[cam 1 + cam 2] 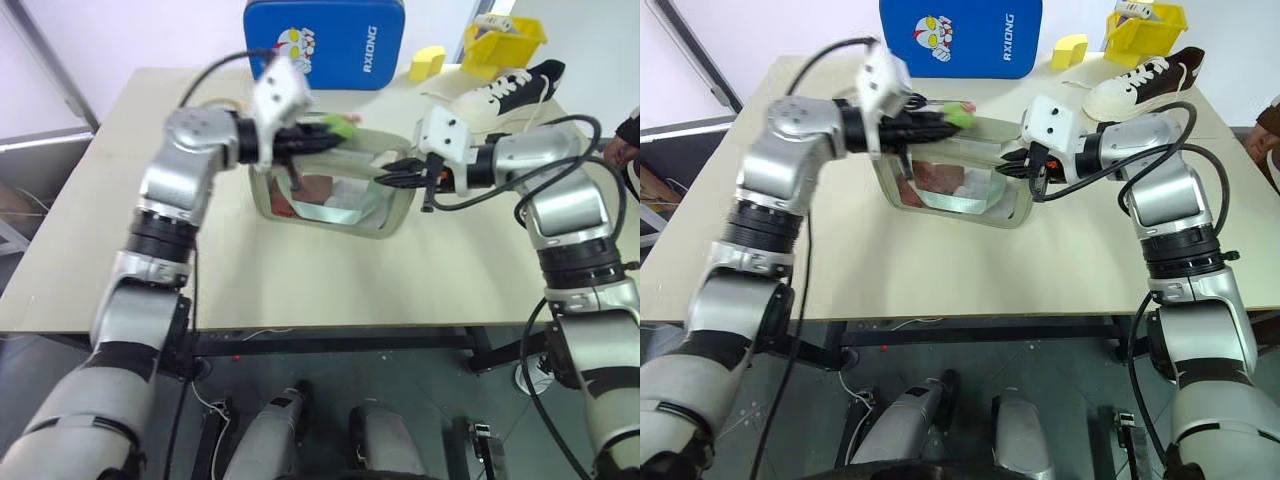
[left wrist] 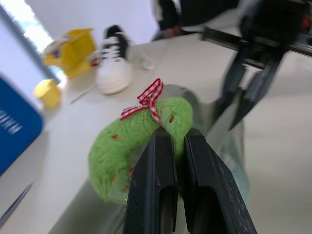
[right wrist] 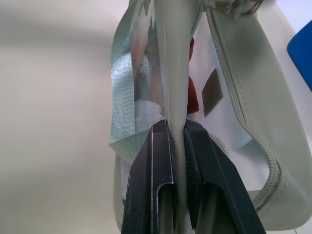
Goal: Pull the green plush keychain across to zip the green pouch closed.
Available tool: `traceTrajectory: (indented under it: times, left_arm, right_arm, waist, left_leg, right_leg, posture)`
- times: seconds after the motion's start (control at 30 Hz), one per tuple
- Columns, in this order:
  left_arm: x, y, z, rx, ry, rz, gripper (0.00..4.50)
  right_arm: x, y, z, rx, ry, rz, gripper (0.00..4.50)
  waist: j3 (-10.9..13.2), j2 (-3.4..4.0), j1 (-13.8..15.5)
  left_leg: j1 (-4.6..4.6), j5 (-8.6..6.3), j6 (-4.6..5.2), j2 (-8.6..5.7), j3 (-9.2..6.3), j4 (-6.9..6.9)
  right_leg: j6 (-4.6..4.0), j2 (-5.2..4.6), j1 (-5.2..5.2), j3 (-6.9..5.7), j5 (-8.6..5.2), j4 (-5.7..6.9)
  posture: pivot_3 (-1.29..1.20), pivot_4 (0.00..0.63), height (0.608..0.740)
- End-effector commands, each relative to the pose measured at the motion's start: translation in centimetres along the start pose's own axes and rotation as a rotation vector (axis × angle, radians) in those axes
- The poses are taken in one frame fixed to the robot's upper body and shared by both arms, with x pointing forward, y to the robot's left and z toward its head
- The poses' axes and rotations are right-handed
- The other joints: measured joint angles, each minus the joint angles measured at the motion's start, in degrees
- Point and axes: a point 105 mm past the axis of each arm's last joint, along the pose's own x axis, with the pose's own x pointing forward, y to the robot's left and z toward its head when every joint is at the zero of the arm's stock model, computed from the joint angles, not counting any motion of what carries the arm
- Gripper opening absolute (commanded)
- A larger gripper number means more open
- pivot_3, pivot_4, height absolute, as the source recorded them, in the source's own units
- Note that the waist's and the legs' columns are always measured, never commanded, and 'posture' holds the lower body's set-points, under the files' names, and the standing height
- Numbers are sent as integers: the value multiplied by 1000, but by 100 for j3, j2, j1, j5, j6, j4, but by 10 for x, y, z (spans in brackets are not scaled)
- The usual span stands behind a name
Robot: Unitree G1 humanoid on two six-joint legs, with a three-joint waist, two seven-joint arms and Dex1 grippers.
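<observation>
The left gripper (image 2: 171, 146) is pinching the keychain (image 2: 127, 151), fingers pressed tight on the plush, ready to drag the zipper along. The right gripper (image 3: 175, 134) is clamping the end edge of the pouch (image 1: 335, 195), fingers pressed on the fabric, likely bracing that end so the zip has something to pull against. The pouch is standing on its long edge at mid-table (image 1: 300, 280), zip side up, clear window facing the robot, red and white contents showing. Its long axis is running left to right between the two grippers. The keychain is sitting above the top edge, near the middle, its long axis curving around the fingertips and a red check bow facing away from the left gripper.
</observation>
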Motion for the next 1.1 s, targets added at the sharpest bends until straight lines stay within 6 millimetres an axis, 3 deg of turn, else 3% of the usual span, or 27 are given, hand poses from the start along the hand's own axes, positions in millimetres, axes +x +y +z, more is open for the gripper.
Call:
traceTrajectory:
  times: [0.03,0.13,0.3,0.33,0.4,0.57,0.9,1.0,1.1]
  left_arm:
    - [-9,11,-1,107,48,43,366]
    - [-16,19,0,107,50,66,1453]
    - [-31,32,9,122,56,106,4129]
    - [-34,33,10,122,57,110,4455]
    - [-39,34,12,120,62,107,4455]
    - [-81,28,0,132,181,34,4455]
    - [-89,22,-54,136,346,66,4455]
    - [-89,24,-60,135,345,88,3553]
    - [-86,25,-56,127,305,95,2051]
  right_arm:
    - [-3,-3,15,-35,-36,-13,0]
    - [-4,-3,14,-32,-36,-16,0]
    - [-3,-3,13,-28,-35,-19,0]
    - [-3,-3,13,-27,-35,-19,0]
    - [-3,-3,13,-27,-35,-20,0]
    - [-3,-5,13,-26,-37,-25,0]
    - [-3,-6,15,-32,-36,-17,0]
    - [-3,-7,15,-34,-35,-16,0]
    - [-3,-7,15,-36,-33,-16,0]
  waist:
    - [0,0,-32]
    - [0,0,-25]
    - [0,0,19]
    - [0,0,20]
    - [0,0,17]
    - [0,1,-32]
    - [0,1,30]
    - [0,1,24]
    - [0,1,29]
  left_leg:
    - [1,0,0,0,1,0]
    - [1,1,0,0,0,0]
    - [1,-1,0,0,-6,0]
    - [1,-1,0,0,-6,0]
    - [1,-1,1,0,-6,0]
    - [0,0,0,0,-2,-6]
    - [3,-1,1,-1,-9,-3]
    - [1,-2,1,-1,-8,-4]
    - [1,-2,1,-1,-9,-4]
  right_leg:
    - [0,-1,-2,0,0,0]
    - [-1,-1,-6,0,0,0]
    - [0,1,-16,-5,0,0]
    - [0,1,-17,-5,0,0]
    - [0,1,-16,-5,0,0]
    - [-1,1,-15,1,0,0]
    - [0,5,-24,-3,0,-1]
    - [0,4,-26,-2,0,-1]
    - [0,4,-26,-3,0,-1]
  posture:
    - [0,150,740]
    - [0,150,740]
    - [0,150,740]
    - [0,150,740]
    - [0,150,740]
    - [0,150,740]
    - [0,150,740]
    - [0,150,740]
    - [0,150,740]
